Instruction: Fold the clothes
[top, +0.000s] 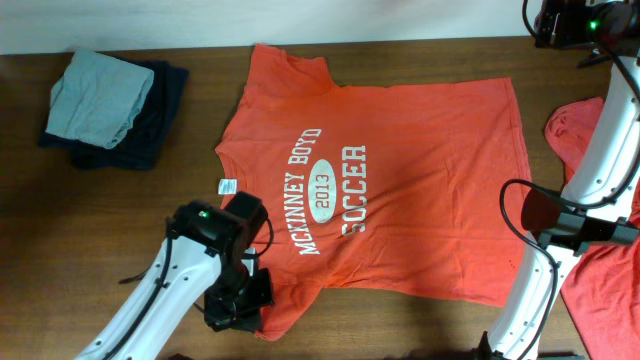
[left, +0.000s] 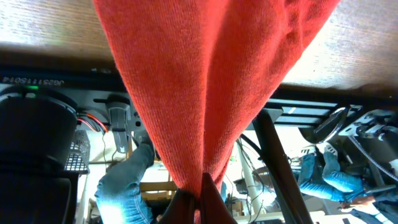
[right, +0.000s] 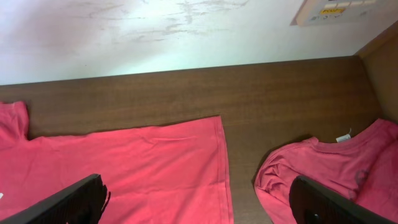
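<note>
An orange-red T-shirt (top: 400, 170) with white "McKINNEY BOYD 2013 SOCCER" print lies spread flat mid-table, neck to the left, with a small white neck label (top: 227, 186). My left gripper (top: 240, 300) is at the shirt's near sleeve. In the left wrist view it (left: 199, 202) is shut on a pinch of the orange-red cloth (left: 205, 81). My right gripper (top: 548, 226) hovers by the shirt's hem, open and empty (right: 199, 202), above the hem edge (right: 217, 162). A second orange-red shirt (top: 600, 280) lies crumpled at the right and also shows in the right wrist view (right: 336, 168).
A pale grey-green folded garment (top: 100, 95) sits on a dark navy folded garment (top: 150, 135) at the far left. A white wall (right: 155, 31) runs along the table's far edge. The near table edge lies just below the left gripper.
</note>
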